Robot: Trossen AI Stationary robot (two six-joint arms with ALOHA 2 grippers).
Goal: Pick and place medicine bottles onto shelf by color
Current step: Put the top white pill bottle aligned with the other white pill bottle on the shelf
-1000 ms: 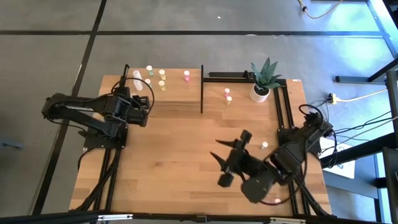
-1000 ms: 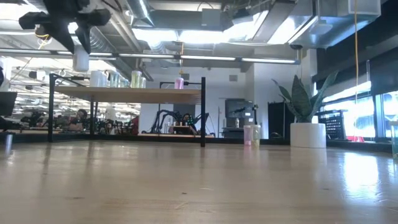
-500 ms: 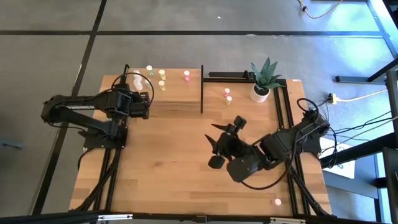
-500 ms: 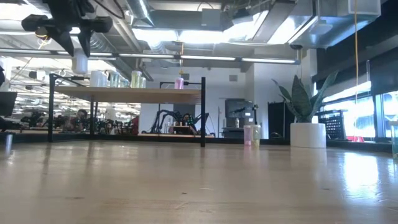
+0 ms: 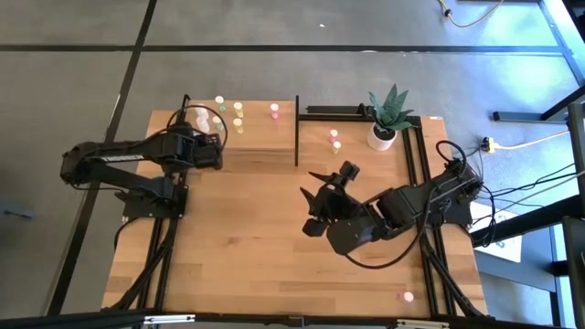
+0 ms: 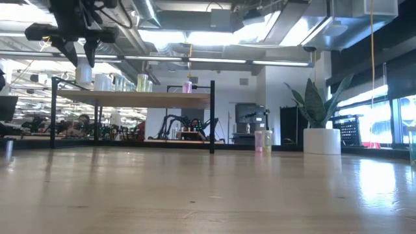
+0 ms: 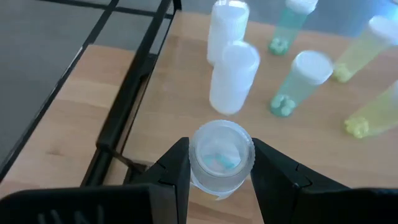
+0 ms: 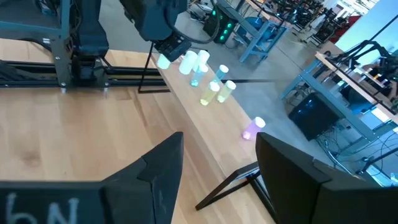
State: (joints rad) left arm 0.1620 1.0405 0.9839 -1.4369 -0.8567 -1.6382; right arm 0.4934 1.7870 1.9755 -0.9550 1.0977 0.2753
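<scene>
My left gripper (image 5: 212, 149) is shut on a whitish medicine bottle (image 7: 221, 160) above the left end of the light-wood shelf (image 5: 260, 137). In the low view this bottle (image 6: 83, 74) hangs just above the shelf top (image 6: 130, 97). White (image 7: 233, 74), green (image 7: 297, 81) and yellow (image 7: 373, 112) bottles stand on the shelf, and a pink one (image 5: 274, 111) stands farther right. My right gripper (image 5: 315, 206) hovers open over the middle of the table, with nothing between its fingers (image 8: 158, 174). My left gripper pinches the bottle's round wall (image 7: 198, 163) between its two fingers, one on each side. The fingers come slanting down from the table's left. The bottle hangs upright below the fingers (image 6: 85, 51), clear of the shelf.
A white plant pot (image 5: 382, 137) stands at the far right. Two small bottles (image 5: 335, 141) stand on the table beside it, and a pink one (image 5: 408, 295) near the front right edge. A black post (image 5: 297, 132) marks the shelf's right end.
My left gripper has carried the bottle toward the far edge, over the shelf's left end, and slightly lower. My right gripper has swung toward the table's left and far side, rolling a little; it stays open.
</scene>
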